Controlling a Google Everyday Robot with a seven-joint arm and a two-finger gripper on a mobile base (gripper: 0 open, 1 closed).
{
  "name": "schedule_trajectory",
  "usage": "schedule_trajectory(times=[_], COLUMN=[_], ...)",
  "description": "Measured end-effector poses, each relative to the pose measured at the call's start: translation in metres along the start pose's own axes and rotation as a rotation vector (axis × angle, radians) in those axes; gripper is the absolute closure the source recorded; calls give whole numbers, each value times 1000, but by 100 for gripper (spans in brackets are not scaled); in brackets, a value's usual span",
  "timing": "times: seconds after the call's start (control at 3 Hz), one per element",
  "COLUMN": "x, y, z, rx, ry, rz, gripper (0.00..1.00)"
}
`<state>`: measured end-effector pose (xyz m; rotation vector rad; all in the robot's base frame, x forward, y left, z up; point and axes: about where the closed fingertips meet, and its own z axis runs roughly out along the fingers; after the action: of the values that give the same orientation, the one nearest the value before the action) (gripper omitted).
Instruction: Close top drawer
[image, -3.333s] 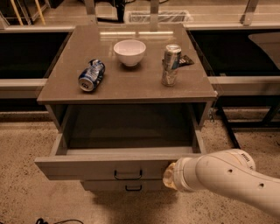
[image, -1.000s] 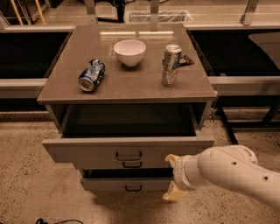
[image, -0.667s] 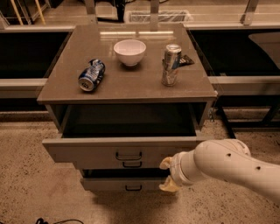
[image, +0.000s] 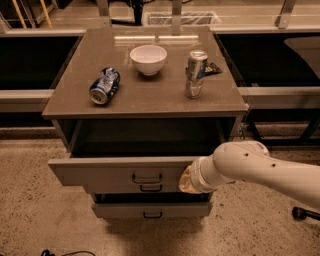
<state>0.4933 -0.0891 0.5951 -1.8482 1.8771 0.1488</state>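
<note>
Against the open top drawer (image: 100, 172) rests the tool (image: 186, 179), grip unclear; bowl (image: 148, 58) and cans (image: 104, 86) above.

Gripper (image: 186, 181) at lower centre, against right part of top drawer (image: 95, 172) front, mostly hidden behind own wrist. Arm (image: 272, 172) cut off by right edge; covers drawer's right front end. Small dark item (image: 214, 69) behind upright can (image: 196, 72), partly hidden, unidentifiable. Dark object (image: 305, 214) at lower right cut off.

Speckled stone floor (image: 35, 220), grey side ledges (image: 22, 95)
</note>
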Motion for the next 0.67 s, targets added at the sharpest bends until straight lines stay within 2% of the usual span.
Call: schedule_trajectory(times=[0.67], x=[0], y=[-2], z=[0], rx=[2], ry=[0], rz=[0], gripper=[25])
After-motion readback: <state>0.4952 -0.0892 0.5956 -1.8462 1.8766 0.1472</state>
